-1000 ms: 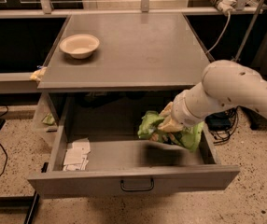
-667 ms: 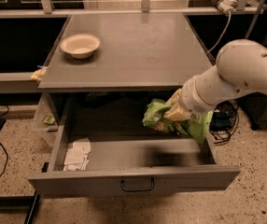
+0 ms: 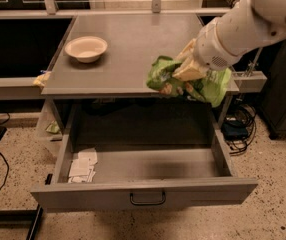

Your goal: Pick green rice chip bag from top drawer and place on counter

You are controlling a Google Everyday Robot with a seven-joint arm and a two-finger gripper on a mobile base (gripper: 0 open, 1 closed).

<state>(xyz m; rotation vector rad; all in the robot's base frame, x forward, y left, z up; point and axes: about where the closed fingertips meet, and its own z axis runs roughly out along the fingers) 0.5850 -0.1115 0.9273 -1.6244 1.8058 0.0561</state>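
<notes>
1. Step in hand: transfer leg, pick looks done. The gripper [image 3: 187, 70] is closed tight on the green rice chip bag [image 3: 205, 89], pinching the foil near its upper middle. The bag sags below the gripper & spreads to both sides of it.
2. Bag loc: in the grip, fully out of the top drawer [image 3: 143, 195]. The drawer stands open well below the gripper, on the camera side.
3. The gripper is over the front corner of the counter [image 3: 128, 54]. Part of the bag overhangs that corner, so it isn't squarely over the top yet.
4. Next move (my read): carry the bag further in over the counter, away from the edge, then lower till it rests on the surface & let go. The bowl [image 3: 86, 48] is well apart from the gripper, so there's room. Release here & the bag could slide off the corner.
5. Hard to make out:
   - Can't tell if the bag's underside brushes the counter or hangs just above it.
   - Fingertips are buried in foil folds.
   - The arm is cut off at the pic's upper corner.
   - The drawer's rear is in shadow.
   - White packets [image 3: 82, 165] lie in the drawer end far from the gripper; no detail readable.
</notes>
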